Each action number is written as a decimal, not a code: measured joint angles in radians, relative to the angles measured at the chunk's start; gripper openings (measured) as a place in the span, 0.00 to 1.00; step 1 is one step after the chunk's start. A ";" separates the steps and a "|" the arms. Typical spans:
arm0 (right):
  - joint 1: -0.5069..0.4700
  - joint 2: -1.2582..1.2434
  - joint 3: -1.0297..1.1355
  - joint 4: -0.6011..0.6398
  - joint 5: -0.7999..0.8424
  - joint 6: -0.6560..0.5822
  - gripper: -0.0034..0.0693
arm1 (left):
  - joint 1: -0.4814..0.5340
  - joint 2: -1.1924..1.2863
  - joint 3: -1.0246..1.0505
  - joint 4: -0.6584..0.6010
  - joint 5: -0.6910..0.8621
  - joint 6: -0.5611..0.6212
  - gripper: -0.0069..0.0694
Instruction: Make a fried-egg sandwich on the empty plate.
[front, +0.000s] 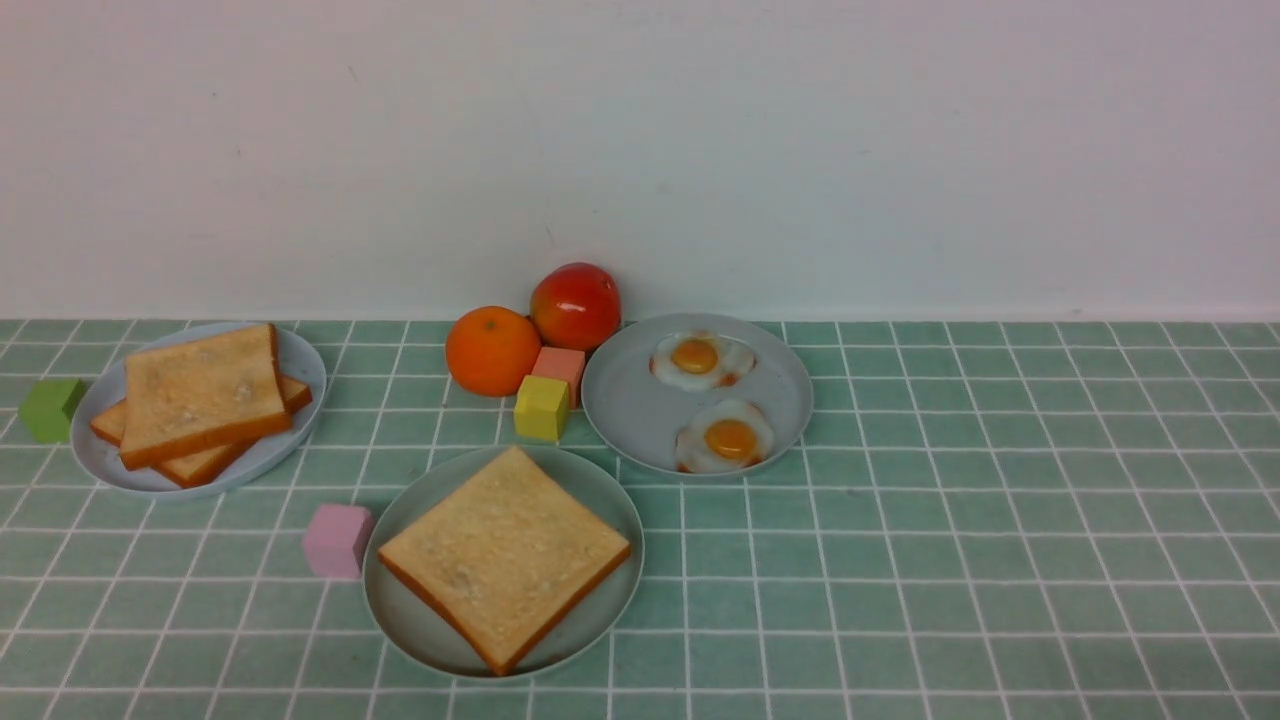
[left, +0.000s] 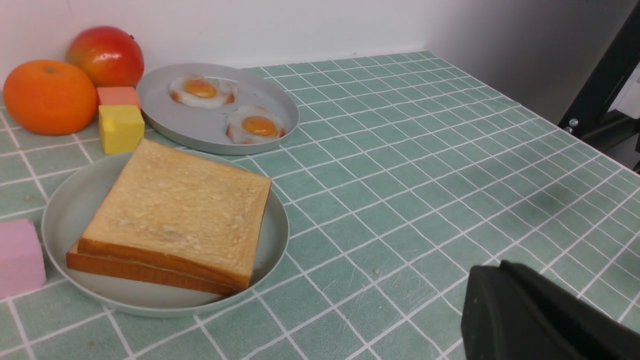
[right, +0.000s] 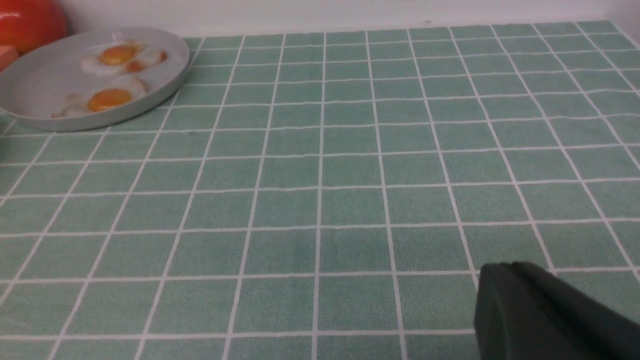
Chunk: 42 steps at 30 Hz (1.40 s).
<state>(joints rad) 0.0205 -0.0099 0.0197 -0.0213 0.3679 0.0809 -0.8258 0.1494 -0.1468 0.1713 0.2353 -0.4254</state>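
Ahead of the left gripper's (left: 545, 320) closed, empty jaws, the round pale mint-green plate (left: 75, 200) carries two stacked golden toast slices (left: 175, 215); whether an egg lies between them is hard to tell. Beyond the right gripper's (right: 550, 315) closed, empty jaws, a grey round plate (right: 45, 85) on the green tiled counter (right: 350, 175) holds two glossy fried eggs (right: 107, 97).

Cubes (front: 541, 407) crowding plates; right tabletop (front: 1000, 520) open
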 joint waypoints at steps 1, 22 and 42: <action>0.000 0.000 0.000 0.000 0.001 0.000 0.03 | 0.000 0.000 0.000 0.000 0.000 0.000 0.07; 0.001 -0.001 -0.001 0.002 0.003 0.000 0.04 | 0.000 0.000 0.000 0.007 0.001 0.000 0.10; 0.001 -0.001 -0.002 0.000 0.008 0.000 0.05 | 0.789 -0.161 0.170 -0.189 0.028 0.095 0.07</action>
<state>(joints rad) 0.0214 -0.0107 0.0178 -0.0214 0.3760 0.0809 -0.0369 -0.0115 0.0228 -0.0175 0.2631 -0.3300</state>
